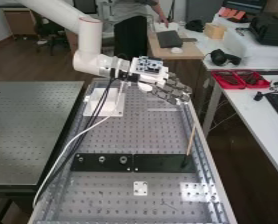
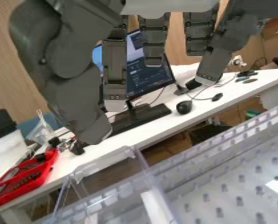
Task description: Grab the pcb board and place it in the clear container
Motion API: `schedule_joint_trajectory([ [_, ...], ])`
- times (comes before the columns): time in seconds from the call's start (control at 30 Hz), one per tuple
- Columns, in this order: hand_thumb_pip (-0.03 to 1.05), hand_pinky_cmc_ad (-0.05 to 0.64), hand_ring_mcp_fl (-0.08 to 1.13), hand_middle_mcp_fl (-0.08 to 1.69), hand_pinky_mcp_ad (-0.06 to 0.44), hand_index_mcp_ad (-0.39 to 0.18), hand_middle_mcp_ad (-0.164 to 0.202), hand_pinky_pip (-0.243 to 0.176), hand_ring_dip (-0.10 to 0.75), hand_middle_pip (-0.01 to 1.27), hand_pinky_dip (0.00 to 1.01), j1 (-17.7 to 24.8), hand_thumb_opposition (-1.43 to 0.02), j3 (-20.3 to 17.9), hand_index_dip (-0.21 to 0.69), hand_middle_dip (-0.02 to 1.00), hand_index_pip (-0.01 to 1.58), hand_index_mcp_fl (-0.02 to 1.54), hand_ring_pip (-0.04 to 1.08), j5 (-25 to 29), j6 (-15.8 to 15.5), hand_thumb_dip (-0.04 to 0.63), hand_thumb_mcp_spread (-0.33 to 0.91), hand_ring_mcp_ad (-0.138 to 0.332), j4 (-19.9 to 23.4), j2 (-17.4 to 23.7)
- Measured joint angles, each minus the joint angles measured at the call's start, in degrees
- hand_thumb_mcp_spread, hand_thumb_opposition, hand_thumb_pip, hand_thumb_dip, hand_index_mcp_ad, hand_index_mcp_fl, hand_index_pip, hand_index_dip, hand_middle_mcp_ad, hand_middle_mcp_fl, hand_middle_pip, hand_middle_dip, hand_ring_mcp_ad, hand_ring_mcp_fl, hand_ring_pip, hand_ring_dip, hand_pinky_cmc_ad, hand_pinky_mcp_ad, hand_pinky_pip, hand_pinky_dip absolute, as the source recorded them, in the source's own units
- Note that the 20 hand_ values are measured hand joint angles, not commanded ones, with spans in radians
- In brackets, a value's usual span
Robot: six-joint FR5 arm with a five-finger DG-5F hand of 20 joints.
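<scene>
At the bench's far end, the hand (image 1: 164, 89) is held above the surface, its fingers extended and relaxed with nothing between them. The hand (image 2: 115, 70) also shows in the wrist view, fingers and thumb apart. A small white square plate with dark holes (image 1: 140, 188) lies flat near the bench's near end; whether it is the pcb board I cannot tell. Transparent walls, seemingly of the clear container (image 2: 141, 167), stand below the hand in the wrist view. In the high view, faint clear edges show under the fingers.
A black bar (image 1: 164, 163) crosses the perforated bench (image 1: 116, 137), with a thin wooden stick (image 1: 191, 140) leaning up at its right end. A white block (image 1: 106, 103) stands far left. Red trays (image 1: 240, 79) sit on the side table; cables hang along the bench's left.
</scene>
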Motion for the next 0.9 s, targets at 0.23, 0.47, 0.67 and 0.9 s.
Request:
schedule_joint_trajectory([
  [0.23,0.67,0.332,-0.02,0.0,0.166,-0.103,0.093,-0.044,0.026,0.14,0.7,-1.1,-0.82,-5.97,0.0,0.12,1.16,0.03,0.09,2.74,-4.52,0.253,0.33,0.251,2.26,8.05],
  [0.47,0.65,0.328,-0.02,0.06,0.169,-0.096,0.093,-0.049,0.035,0.14,0.71,-3.3,-0.82,-11.15,-0.01,0.13,0.85,0.14,0.09,4.63,-7.93,0.218,0.3,0.251,2.78,15.46],
  [0.67,0.65,0.328,-0.02,0.1,0.166,-0.096,0.093,-0.049,0.037,0.14,0.71,-5.69,-0.82,-14.02,-0.012,0.13,0.62,0.28,0.09,4.79,-10.22,0.204,0.27,0.251,0.65,19.95],
  [0.9,0.65,0.328,-0.02,0.12,0.166,-0.096,0.093,-0.045,0.037,0.14,0.71,-8.32,-0.82,-15.11,-0.012,0.13,0.48,0.35,0.09,2.51,-12.93,0.19,0.25,0.251,-0.11,22.59],
])
